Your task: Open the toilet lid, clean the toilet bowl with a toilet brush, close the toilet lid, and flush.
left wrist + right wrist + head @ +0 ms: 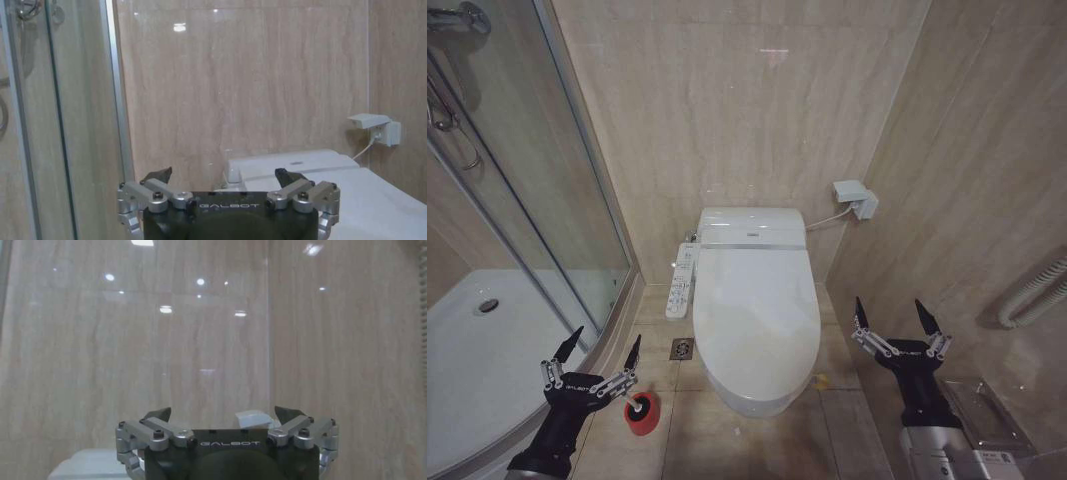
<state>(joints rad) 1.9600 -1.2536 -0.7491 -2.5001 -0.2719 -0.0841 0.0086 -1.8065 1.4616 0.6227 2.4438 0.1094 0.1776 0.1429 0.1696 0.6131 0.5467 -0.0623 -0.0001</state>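
The toilet lid (755, 310) lay shut over the toilet bowl (745, 400), which stood against the back wall between the glass shower screen (547, 200) and the right-hand tiled wall. A white button panel (681, 282) stuck out from the bowl's left side, and a floor drain (682, 348) sat in the tiles just beside the bowl on that same side.

The left hand (604, 346) hovered low at the robot's left, near the shower's curved sill, its two dark-tipped fingers spread wide and holding nothing. Just beside it on the floor stood the red holder cup (641, 415) with the pale handle of the toilet brush (636, 406) sticking up out of it. In the left wrist view the same hand (223, 176) pointed toward the back wall, fingers well apart, with the tank end of the toilet (293, 164) beyond them.

The right hand (894, 313) hung to the right of the bowl, near the side wall, also wide open and empty — touching nothing. A white wall socket (855, 197) with a cord sat on the wall above the toilet's right rear corner. The right wrist view showed that hand (223, 414) facing plain beige tile.
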